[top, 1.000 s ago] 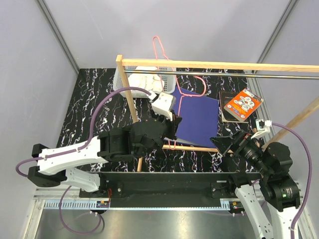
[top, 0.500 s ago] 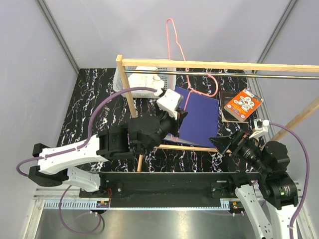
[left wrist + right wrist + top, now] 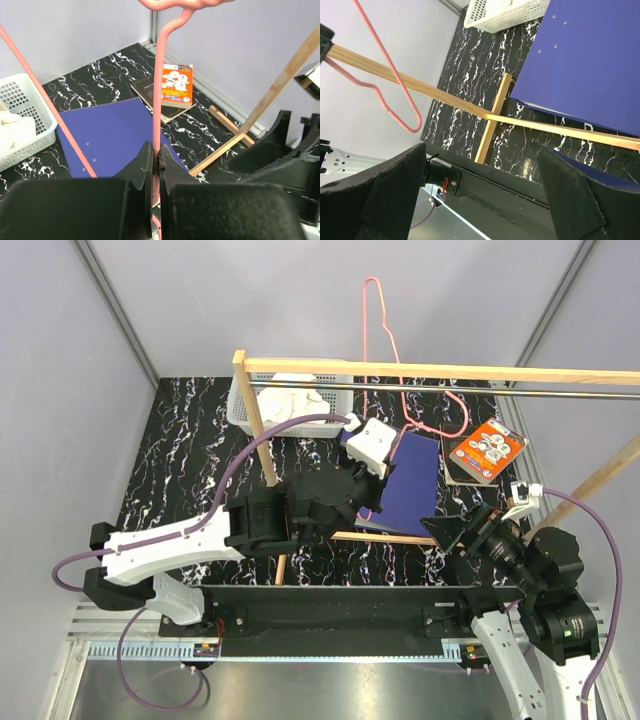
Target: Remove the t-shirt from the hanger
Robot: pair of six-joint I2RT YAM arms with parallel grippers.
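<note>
Lilac walls (image 3: 60, 360) around black marbled tabletop (image 3: 180, 450), wooden frame (image 3: 450, 371), pink hanger (image 3: 158, 90).

One pink hanger (image 3: 160, 85) is counted, and one cream t-shirt (image 3: 290, 398), which lies inside the single white basket (image 3: 238, 402). To the right of the basket in the top view, one dark-blue sheet (image 3: 415, 475), one orange book (image 3: 487, 447) and one dark book (image 3: 150, 92) beneath it are seen. Four wooden bars (image 3: 440, 370) and one metal rod (image 3: 500, 389) are counted around the basket. Two grippers are counted: the left gripper (image 3: 156, 150) and the right gripper (image 3: 482, 147).
</note>
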